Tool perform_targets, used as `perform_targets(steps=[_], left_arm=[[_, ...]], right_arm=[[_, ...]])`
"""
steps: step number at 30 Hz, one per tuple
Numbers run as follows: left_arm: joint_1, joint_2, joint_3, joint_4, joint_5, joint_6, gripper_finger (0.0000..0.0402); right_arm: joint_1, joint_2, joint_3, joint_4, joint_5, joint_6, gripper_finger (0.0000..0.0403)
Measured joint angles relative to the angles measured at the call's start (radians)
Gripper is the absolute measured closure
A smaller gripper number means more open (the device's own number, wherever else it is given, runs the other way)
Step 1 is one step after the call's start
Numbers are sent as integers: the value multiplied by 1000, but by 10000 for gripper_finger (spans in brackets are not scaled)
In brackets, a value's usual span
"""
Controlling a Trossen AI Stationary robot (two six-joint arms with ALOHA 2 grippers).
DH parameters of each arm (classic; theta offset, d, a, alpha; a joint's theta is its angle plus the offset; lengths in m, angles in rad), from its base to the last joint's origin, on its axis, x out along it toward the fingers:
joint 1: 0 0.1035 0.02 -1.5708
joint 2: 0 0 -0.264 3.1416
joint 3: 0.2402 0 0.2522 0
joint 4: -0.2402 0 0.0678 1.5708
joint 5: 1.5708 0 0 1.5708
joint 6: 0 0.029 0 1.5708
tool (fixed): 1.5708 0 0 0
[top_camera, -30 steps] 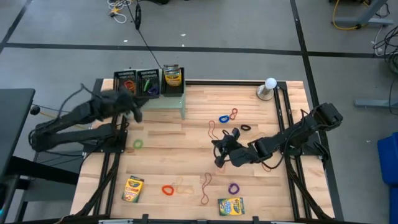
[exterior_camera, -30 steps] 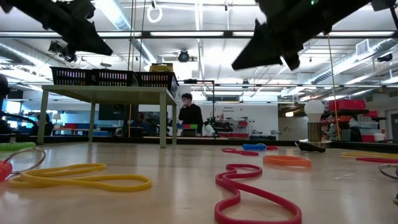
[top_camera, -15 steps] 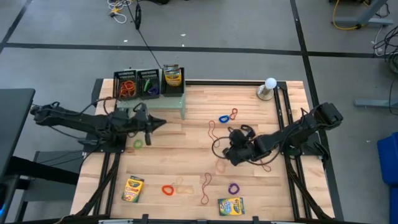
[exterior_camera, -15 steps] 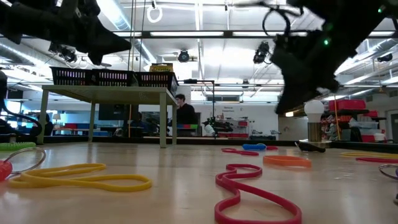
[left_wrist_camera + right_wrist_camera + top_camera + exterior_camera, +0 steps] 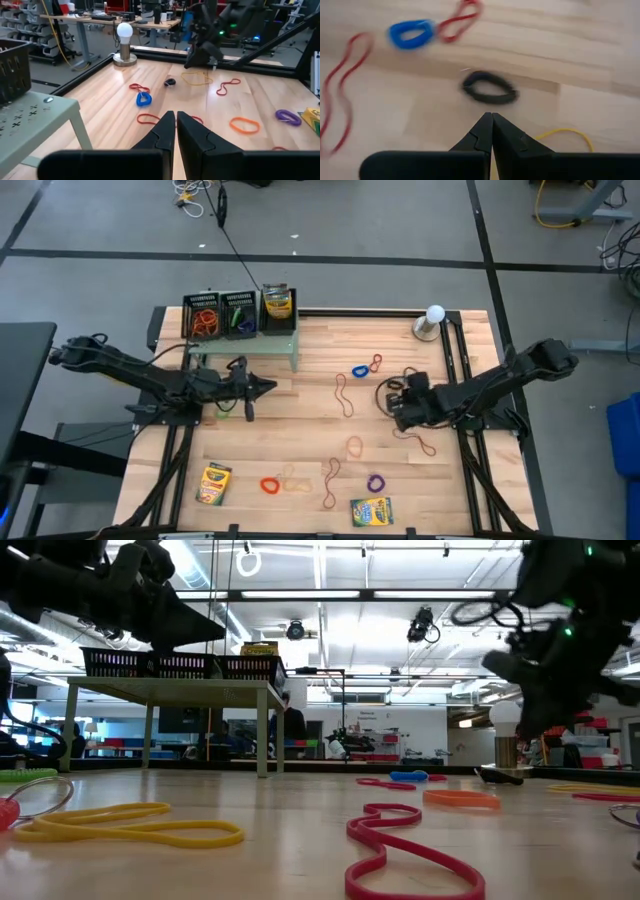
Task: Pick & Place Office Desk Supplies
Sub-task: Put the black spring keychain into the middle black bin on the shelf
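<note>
Three black mesh trays [image 5: 238,312] stand in a row at the table's far left edge, holding orange, green and purple bands and a crayon box. Loose rubber bands [image 5: 343,391] lie flat, scattered mid-table: blue [image 5: 360,370], black [image 5: 489,88], red, purple, orange. Two crayon boxes [image 5: 214,484] lie flat near the front edge, well apart.

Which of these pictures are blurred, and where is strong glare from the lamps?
Right wrist view: blurred, the black rubber band and blue rubber band smeared. Low view: ceiling lights glare, both arms mere silhouettes. High view and left wrist view: sharp, evenly lit.
</note>
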Motion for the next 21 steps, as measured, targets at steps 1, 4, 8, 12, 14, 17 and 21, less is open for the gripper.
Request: perform_targets(steps=[1, 4, 8, 12, 14, 17, 21], left_arm=[[0, 10, 0, 11, 0, 0, 379], [0, 18, 0, 14, 0, -36, 379], [1, 18, 0, 14, 0, -53, 379], [1, 18, 0, 12, 0, -50, 379], [1, 18, 0, 12, 0, -50, 379], [1, 18, 0, 11, 0, -50, 379], [1, 18, 0, 11, 0, -50, 379]], right_arm=[[-11, -28, -33, 12, -2, 33, 389], [-47, -97, -117, 39, -3, 106, 383], [-102, -137, -214, 191, -3, 101, 355], [-160, -135, -297, 371, -15, 35, 315], [-187, -135, -323, 419, -15, 9, 298], [-227, -135, -346, 462, -19, -39, 279], [-270, -135, -365, 543, -51, -122, 274]])
